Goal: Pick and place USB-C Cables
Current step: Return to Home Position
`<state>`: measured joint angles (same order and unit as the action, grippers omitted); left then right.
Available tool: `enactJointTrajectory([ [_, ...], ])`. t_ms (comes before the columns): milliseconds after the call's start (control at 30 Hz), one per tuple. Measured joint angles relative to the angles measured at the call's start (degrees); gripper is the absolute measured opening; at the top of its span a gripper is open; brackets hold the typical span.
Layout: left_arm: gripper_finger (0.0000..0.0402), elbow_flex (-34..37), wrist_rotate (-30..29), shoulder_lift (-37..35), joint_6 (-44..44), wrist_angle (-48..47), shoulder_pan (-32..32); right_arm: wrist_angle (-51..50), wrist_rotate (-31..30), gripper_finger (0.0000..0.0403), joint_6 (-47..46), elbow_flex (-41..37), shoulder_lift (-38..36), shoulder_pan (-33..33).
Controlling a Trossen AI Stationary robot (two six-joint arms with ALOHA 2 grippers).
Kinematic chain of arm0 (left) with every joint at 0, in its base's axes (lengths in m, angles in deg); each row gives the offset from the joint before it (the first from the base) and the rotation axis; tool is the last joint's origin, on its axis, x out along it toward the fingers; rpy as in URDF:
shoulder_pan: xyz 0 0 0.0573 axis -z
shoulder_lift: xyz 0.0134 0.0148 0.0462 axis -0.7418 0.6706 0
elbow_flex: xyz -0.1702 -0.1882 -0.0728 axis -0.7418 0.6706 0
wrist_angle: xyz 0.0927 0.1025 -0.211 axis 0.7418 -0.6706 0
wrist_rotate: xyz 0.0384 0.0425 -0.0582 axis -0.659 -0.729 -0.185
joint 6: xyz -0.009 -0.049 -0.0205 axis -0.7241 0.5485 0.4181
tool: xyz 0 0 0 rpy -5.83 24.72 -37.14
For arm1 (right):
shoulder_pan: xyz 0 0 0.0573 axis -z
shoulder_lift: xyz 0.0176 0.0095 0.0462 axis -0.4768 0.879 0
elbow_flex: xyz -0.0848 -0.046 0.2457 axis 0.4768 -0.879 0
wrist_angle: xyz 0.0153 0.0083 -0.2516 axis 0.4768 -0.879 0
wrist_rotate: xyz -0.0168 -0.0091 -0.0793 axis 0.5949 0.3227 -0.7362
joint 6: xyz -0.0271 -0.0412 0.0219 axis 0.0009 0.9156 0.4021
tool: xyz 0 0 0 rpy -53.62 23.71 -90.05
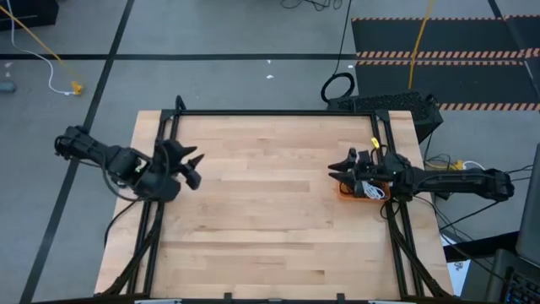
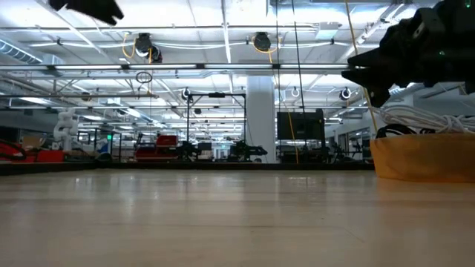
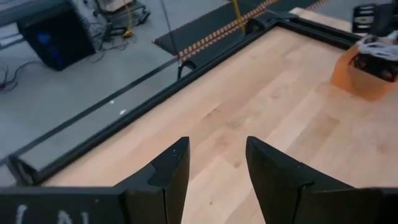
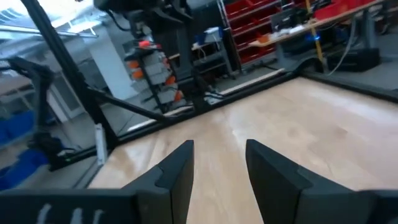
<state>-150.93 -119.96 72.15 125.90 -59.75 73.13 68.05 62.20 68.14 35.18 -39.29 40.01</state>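
Note:
The orange tray (image 1: 352,191) sits near the table's right edge and holds coiled USB-C cables, a white one (image 2: 430,119) and black ones (image 3: 373,62) heaped in it; it also shows in the left wrist view as the tray (image 3: 364,78). My right gripper (image 1: 346,162) hovers open just above and to the left of the tray, holding nothing; in the low view the right gripper (image 2: 371,78) hangs over the tray (image 2: 423,156). My left gripper (image 1: 192,166) moves open above the table's left side.
A black metal frame (image 1: 278,112) runs along the table's far, left and right edges. The bare wooden top (image 1: 261,211) spreads wide between the arms. A large black loop (image 1: 337,87) and a yellow cord (image 1: 419,42) lie on the floor beyond the far edge.

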Motion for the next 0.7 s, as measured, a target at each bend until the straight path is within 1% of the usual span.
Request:
enactJointTrajectory([
  [100,0.0161,5.5,-2.4,-1.9,9.1,-2.0,2.9,2.6,0.5,0.0139,-1.7,-1.7,0.1,0.0],
  [200,0.0161,12.4,-4.4,-4.2,18.4,-1.7,5.3,2.4,0.4,0.0139,-1.8,-2.2,0.0,0.0],
  [300,0.0161,19.1,-4.5,-5.7,27.0,-1.2,7.1,2.0,0.4,0.0139,-1.7,-2.3,0.0,0.0],
  [367,0.0161,23.0,-4.5,-6.3,31.2,0.2,8.3,2.0,0.4,0.0139,-1.6,-2.3,0.0,0.0],
  [533,0.0161,31.5,-4.6,-6.7,36.5,7.9,10.6,1.6,0.4,0.0139,-1.6,-2.4,0.0,0.0],
  [700,0.0161,39.3,-4.6,-6.7,36.5,21.1,11.9,0.5,0.4,0.0139,-1.6,-2.4,0.0,0.0],
])
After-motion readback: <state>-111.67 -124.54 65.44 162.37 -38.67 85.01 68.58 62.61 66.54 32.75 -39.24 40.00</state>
